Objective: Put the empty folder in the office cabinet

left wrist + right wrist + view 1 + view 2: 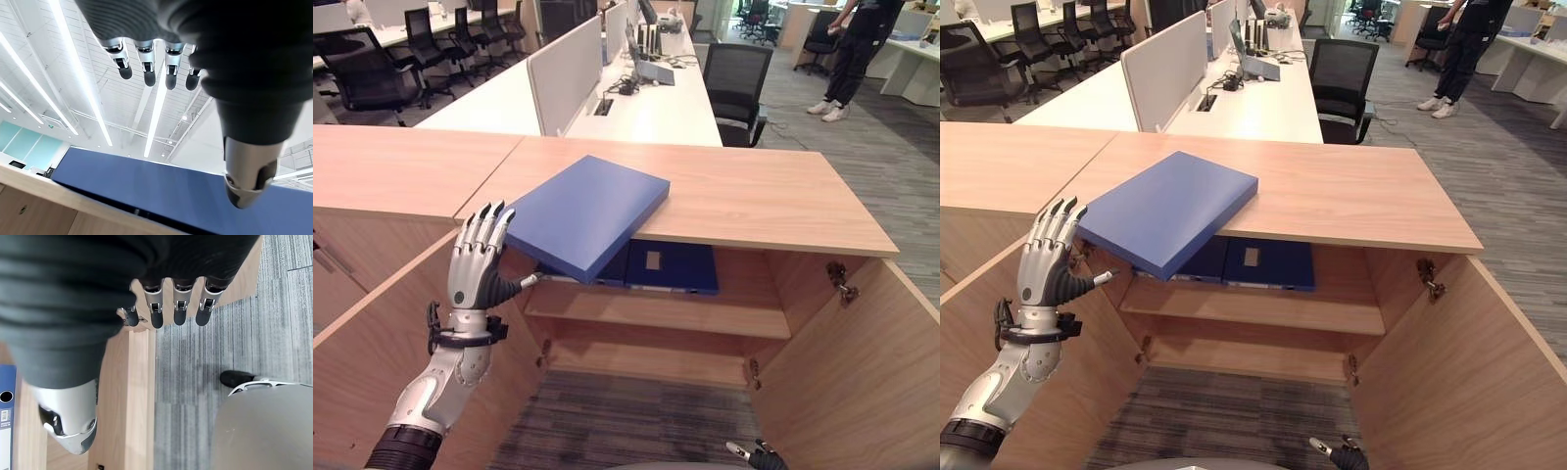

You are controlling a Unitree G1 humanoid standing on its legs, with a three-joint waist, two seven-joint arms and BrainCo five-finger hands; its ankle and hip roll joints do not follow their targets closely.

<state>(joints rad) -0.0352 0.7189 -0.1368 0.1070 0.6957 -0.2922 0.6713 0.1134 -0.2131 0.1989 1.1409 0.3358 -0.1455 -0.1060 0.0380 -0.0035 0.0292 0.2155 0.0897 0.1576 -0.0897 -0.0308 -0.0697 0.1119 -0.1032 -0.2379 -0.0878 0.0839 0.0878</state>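
Blue folder overhanging the cabinet top, both hands empty.

Head views: the blue folder (585, 212) is seen lying tilted on the cabinet (773, 201) top, one corner projecting past the front edge over the open compartment. Two blue binders (671, 266) are noted on the shelf inside the cabinet. The left hand (478, 266) is held upright just beside the folder's projecting corner, fingers straight and close together, thumb spread.
Left wrist view: fingers (146, 63) are shown extended, nothing held.
Right wrist view: the right hand (98, 308) is seen relaxed, low beside the cabinet door, nothing held.
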